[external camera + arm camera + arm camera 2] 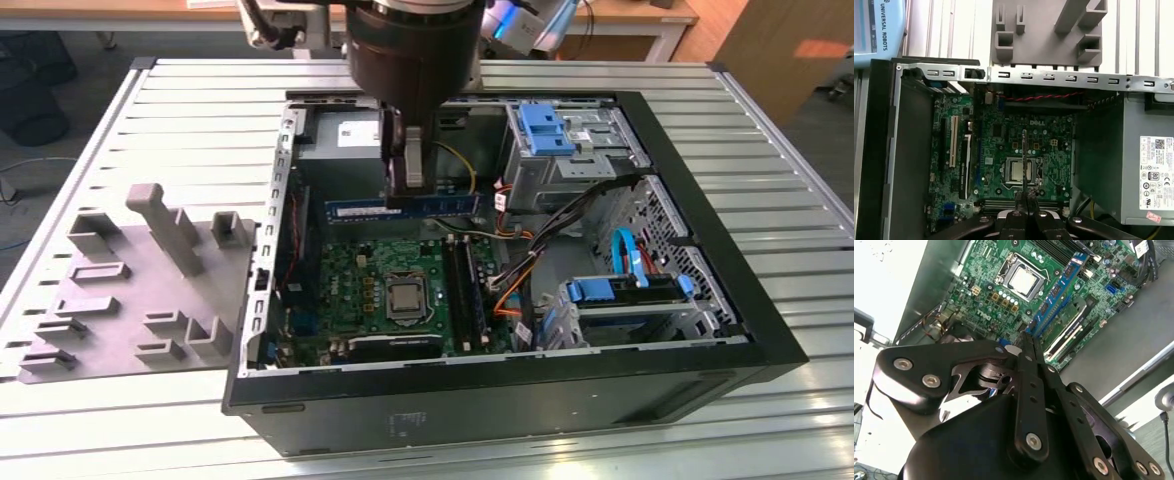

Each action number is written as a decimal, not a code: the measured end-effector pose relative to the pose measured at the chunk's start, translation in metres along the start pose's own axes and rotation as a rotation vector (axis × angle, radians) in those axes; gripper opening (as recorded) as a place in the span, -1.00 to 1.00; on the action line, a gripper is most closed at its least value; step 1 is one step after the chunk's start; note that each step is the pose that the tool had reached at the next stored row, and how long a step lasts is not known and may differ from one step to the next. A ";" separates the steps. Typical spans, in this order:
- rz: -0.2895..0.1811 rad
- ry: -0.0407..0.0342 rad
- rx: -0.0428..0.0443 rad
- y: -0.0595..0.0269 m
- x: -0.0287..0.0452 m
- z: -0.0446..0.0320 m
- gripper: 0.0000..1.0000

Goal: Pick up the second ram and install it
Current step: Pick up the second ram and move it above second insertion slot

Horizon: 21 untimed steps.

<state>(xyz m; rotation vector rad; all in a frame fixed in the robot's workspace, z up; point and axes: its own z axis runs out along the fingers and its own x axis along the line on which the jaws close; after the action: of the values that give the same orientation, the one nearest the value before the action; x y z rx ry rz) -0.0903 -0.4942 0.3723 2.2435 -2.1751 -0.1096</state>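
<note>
Right now your gripper [404, 190] has its jaws clamped on the second ram [447, 203], held on edge above the motherboard [374, 285] in the exterior view's upper middle, likely so its contacts face down.

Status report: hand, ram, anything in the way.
Hand shut on second ram. Ram aloft over motherboard, not yet slotted. Loose cables close beside memory slots.

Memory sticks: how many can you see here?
2. The gripper holds the second ram above the motherboard; another stick sits slotted in the board. Others could be hidden.
</note>
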 end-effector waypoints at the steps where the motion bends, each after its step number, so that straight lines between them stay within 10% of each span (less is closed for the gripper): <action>1: 0.000 0.0000 0.0000 -0.0003 0.0001 0.0018 -0.77; 21: 0.000 -0.0001 0.0001 -0.0201 -0.0024 0.0261 -0.77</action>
<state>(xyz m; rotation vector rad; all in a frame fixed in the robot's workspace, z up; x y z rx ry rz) -0.0719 -0.4902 0.3451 2.2439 -2.1749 -0.1095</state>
